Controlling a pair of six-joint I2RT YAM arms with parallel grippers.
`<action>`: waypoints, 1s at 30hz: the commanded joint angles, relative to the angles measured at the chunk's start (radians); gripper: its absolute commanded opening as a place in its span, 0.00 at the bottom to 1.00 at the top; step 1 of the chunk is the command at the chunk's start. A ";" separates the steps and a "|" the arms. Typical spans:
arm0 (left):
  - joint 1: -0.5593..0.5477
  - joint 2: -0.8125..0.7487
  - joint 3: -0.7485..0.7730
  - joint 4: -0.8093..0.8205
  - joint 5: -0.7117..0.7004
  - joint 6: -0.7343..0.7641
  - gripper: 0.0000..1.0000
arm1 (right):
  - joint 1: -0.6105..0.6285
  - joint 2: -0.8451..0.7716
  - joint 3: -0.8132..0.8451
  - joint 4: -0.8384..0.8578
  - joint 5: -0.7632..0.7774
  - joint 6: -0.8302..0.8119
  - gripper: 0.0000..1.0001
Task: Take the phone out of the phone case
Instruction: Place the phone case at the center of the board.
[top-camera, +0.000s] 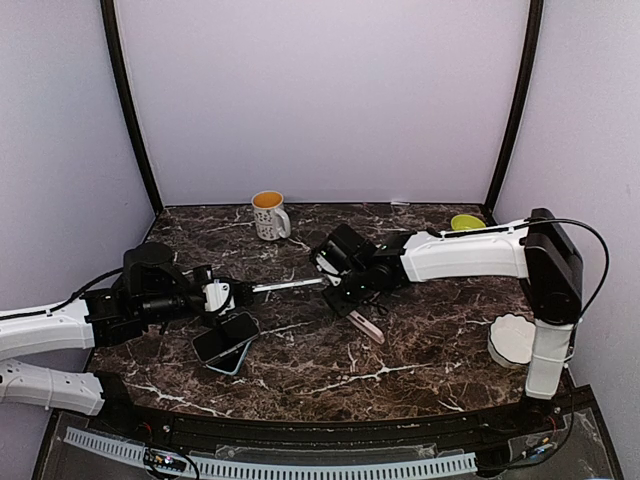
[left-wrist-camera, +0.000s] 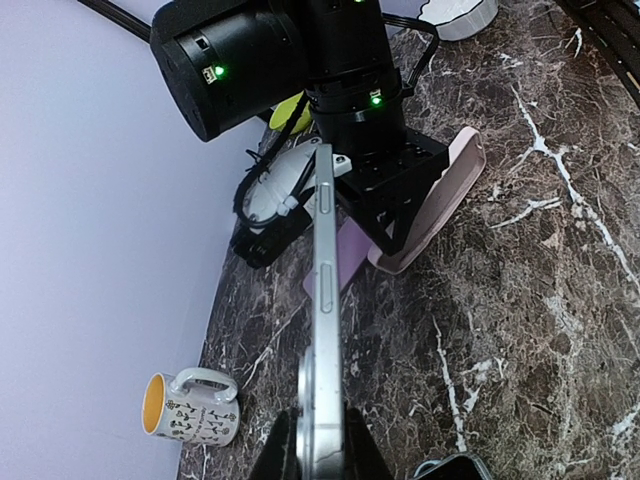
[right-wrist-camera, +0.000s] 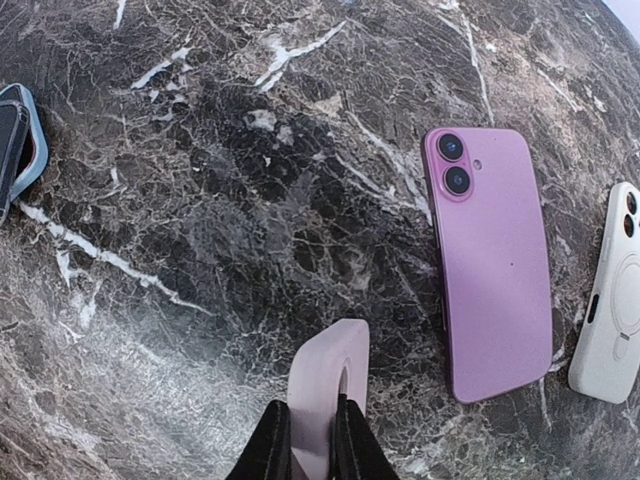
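Observation:
My left gripper is shut on a silver phone and holds it edge-on above the table, pointing at the right gripper. My right gripper is letting go of the rim of an empty pale pink phone case, which slants down to the marble. The phone and the case are apart. In the left wrist view the phone's far end lies in front of the right gripper's black body.
A purple phone lies back up under the right arm, with a white case beside it. A dark phone lies across a blue-edged case near the left gripper. A mug stands at the back, a white dish at the right.

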 joint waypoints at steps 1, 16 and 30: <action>0.000 -0.035 0.030 0.070 0.010 0.004 0.00 | -0.014 -0.022 -0.013 0.032 -0.045 0.017 0.18; 0.000 -0.038 0.029 0.068 0.010 0.002 0.00 | -0.033 -0.118 -0.035 0.056 -0.136 0.036 0.34; 0.000 -0.026 0.036 0.064 0.024 -0.014 0.00 | -0.034 -0.429 -0.331 0.113 -0.297 -0.165 0.79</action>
